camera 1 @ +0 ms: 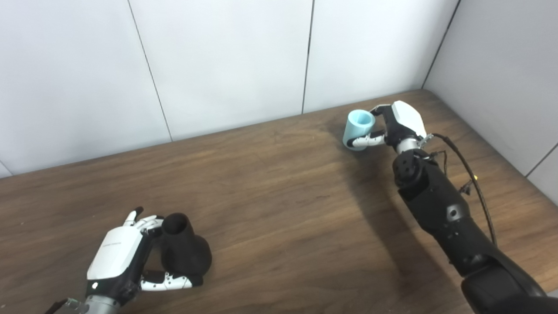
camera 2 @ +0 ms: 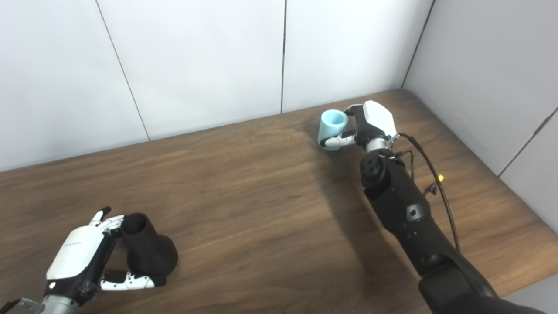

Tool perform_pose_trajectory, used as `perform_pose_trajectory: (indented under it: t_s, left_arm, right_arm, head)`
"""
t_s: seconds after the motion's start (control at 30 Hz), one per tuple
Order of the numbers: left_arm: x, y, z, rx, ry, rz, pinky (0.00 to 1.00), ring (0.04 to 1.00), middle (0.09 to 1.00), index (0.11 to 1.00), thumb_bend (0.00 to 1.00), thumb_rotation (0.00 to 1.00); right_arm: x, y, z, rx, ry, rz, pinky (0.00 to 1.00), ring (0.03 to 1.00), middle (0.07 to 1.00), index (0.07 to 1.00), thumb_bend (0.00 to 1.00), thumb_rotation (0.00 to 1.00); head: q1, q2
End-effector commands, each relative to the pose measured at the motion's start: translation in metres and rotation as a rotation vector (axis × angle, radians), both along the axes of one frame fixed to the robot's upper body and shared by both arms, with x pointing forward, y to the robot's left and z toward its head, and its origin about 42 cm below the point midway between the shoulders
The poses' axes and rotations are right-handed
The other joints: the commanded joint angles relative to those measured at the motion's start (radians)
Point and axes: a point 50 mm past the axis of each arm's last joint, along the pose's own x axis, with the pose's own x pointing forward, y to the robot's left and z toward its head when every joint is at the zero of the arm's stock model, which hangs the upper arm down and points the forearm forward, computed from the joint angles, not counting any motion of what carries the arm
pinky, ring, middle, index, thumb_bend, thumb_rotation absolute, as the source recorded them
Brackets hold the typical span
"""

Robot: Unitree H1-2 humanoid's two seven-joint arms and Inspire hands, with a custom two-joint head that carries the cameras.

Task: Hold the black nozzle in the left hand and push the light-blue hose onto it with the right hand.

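Stretching across the whole scene was the wooden table (camera 1: 270,183), and everything else sat in relation to it. White wall panels (camera 1: 226,56) rose behind its far edge, and a grey wall (camera 1: 501,65) closed off its right side. Over the table's right half the long black right arm (camera 1: 440,209) reached up toward the far right corner, a thin black cable (camera 1: 473,179) looping alongside it. Down at the table's near left corner stood the black nozzle (camera 1: 183,250), flared base on the wood, narrow open neck tilted up and to the left. And the left hand (camera 1: 126,257) was wrapped around it, fingers at the neck, thumb along the side of the base, though whether the grasp was firm could not be told. Far off, near the table's back right corner, the right hand (camera 1: 394,126) was clenched on the light-blue hose (camera 1: 358,129), a short piece with its open end up, close above the wood. Nozzle and hose were well apart.
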Motion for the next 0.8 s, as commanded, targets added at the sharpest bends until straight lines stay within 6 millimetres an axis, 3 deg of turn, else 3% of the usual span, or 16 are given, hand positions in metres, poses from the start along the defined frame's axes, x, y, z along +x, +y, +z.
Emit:
perform_pose_trajectory:
  t_s: [0.0,0.23,0.27,0.37,0.77]
  left_arm:
    - [-0.0027,0.0038,-0.0027,0.037,0.012,-0.002,1.0,0.834,0.726,0.48,0.52,0.05]
    - [-0.0024,0.0035,-0.0035,0.033,0.008,-0.001,1.0,0.834,0.723,0.48,0.52,0.05]
    - [-0.0025,0.0038,-0.0033,0.037,0.01,-0.002,1.0,0.837,0.727,0.48,0.52,0.05]
    - [-0.0029,0.0042,-0.003,0.044,0.014,-0.001,1.0,0.842,0.732,0.48,0.52,0.05]
    - [-0.0039,0.0024,-0.0027,0.05,0.015,0.006,1.0,0.836,0.729,0.48,0.52,0.06]
  right_arm:
    - [0.0069,-0.0051,0.0325,-0.065,-0.112,0.014,0.71,0.842,0.76,0.604,0.81,0.33]
    - [0.0075,-0.0019,0.0307,-0.067,-0.126,0.01,0.72,0.853,0.788,0.573,0.77,0.34]
    - [0.0075,-0.0012,0.0305,-0.065,-0.127,0.008,0.73,0.852,0.79,0.525,0.62,0.24]
    - [0.0074,0.0006,0.0304,-0.068,-0.134,0.004,0.74,0.856,0.793,0.495,0.53,0.17]
    - [0.0094,0.0026,0.0274,-0.026,-0.186,-0.012,0.76,0.846,0.767,0.486,0.52,0.17]
  head:
    - [-0.001,0.0]
    - [0.0,0.001]
    - [0.0,0.001]
    - [0.0,0.004]
    - [0.003,0.005]
